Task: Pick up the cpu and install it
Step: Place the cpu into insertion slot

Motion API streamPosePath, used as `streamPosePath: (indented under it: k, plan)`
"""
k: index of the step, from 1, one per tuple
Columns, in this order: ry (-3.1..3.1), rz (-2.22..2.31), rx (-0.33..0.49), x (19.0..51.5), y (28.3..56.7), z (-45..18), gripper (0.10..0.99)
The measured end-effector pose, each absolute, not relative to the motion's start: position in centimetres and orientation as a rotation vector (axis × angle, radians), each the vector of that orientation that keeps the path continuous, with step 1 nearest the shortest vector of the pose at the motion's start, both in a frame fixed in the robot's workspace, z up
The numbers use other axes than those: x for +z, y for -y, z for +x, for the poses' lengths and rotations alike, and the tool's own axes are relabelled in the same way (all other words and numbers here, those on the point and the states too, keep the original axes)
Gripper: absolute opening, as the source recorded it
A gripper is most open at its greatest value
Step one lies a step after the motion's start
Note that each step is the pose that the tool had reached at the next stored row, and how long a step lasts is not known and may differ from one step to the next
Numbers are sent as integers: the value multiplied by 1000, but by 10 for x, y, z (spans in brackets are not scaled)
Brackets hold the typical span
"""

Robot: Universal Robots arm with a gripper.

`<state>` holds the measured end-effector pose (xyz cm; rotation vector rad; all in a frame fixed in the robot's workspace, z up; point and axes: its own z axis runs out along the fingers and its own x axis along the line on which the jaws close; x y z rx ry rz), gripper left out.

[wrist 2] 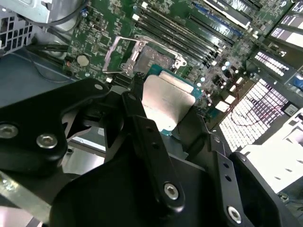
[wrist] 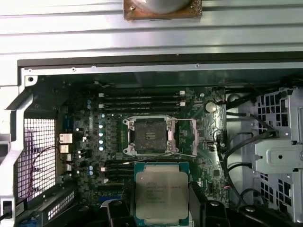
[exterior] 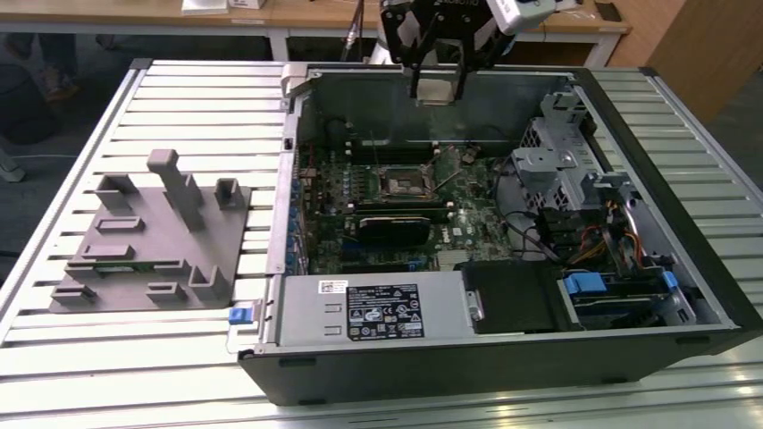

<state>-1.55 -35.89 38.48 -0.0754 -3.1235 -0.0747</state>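
End effector (exterior: 437, 82) clamped on the cpu (exterior: 437, 92), black fingers (wrist 2: 142, 118) pinching two opposite edges; silvery top visible in both wrist views. Cpu hangs in the air well above the motherboard of the open computer case (exterior: 501, 357). Socket (wrist: 148, 136) on the board stands open, metal retention frame (wrist: 185, 137) swung to one side. Case lies on slatted tabletop (exterior: 179, 98); grey tray (exterior: 155, 237) beside it, on the exterior view's left.
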Motion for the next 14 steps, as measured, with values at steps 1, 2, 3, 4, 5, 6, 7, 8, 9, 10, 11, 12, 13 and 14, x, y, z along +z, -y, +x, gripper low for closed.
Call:
streamPosePath:
  k: [1, 2, 3, 4, 5, 6, 7, 8, 9, 10, 11, 12, 13, 14]
  plan:
    - [3124, -76, -75, 385, 359, -15, 541]
    - [3124, -77, -75, 385, 359, -15, 541]
    - [3124, -77, -74, 385, 359, -15, 541]
    - [3124, -77, -74, 385, 359, -15, 541]
    - [3123, -78, -74, 385, 359, -15, 541]
    - [3123, -79, -74, 385, 359, -15, 541]
    - [3123, -81, -74, 385, 359, -15, 541]
    - [3123, -84, -74, 385, 359, -15, 541]
    - [3123, -87, -74, 385, 359, -15, 541]
    - [3123, -90, -74, 385, 359, -15, 541]
    - [3123, -94, -74, 385, 359, -15, 541]
    - [3123, -99, -74, 385, 359, -15, 541]
    - [3123, -104, -74, 385, 359, -15, 541]
    - [3123, -110, -74, 385, 359, -15, 541]
